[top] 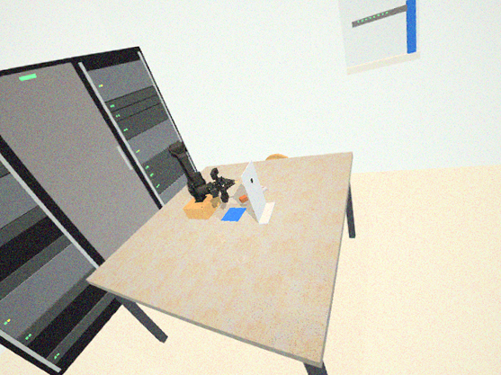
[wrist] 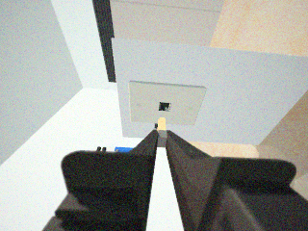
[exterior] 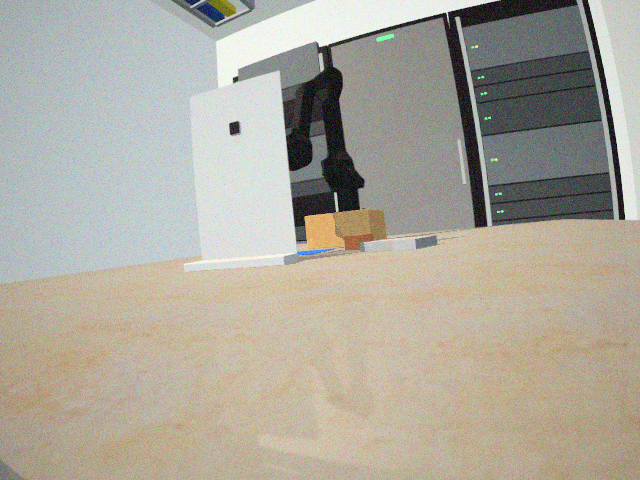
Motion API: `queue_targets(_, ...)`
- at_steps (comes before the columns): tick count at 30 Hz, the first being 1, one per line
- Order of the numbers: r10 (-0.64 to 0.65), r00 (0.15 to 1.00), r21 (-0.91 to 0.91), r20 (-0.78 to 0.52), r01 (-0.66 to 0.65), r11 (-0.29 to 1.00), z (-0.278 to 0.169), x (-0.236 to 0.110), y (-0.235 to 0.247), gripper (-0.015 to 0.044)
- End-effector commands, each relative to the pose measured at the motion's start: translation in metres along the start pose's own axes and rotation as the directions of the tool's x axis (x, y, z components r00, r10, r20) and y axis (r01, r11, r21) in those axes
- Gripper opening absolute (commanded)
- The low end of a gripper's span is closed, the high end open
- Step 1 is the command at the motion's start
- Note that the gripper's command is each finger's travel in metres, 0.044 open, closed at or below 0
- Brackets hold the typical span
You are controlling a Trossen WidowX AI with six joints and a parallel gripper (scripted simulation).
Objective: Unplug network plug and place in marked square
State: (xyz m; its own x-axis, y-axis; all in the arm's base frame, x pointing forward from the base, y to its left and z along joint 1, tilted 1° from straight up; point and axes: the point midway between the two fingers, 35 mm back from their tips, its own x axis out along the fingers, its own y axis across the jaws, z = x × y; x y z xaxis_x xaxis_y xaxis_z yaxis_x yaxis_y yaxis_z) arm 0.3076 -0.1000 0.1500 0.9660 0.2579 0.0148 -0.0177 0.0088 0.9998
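Near the upright panel [wrist: 231, 91], clear of its empty dark socket [wrist: 165, 106], the jaws are clamped on the plug [wrist: 162, 124], held above the tabletop [top: 232, 271] with the blue marked square [top: 234, 214] lying nearby.

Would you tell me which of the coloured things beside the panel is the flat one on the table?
The blue square, a flat patch; the tan block under the arm and the small orange-brown block both stand up from the table.

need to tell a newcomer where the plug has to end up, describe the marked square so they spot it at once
On the table, find the white upright panel. The marked square lies flat at its foot, beside the arm's tan base block; it's the only bright blue patch there.
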Motion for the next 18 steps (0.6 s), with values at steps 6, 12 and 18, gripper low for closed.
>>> queue_targets(6,-0.001,1.0,0.003,-0.003,0.001,1.0,-0.002,-0.004,0.014,0.0)
queue_targets(12,-0.002,1.0,0.004,-0.004,0.002,1.0,-0.005,-0.007,0.024,0.0)
queue_targets(18,-0.002,1.0,0.005,-0.004,0.002,1.0,-0.008,-0.01,0.033,0.0)
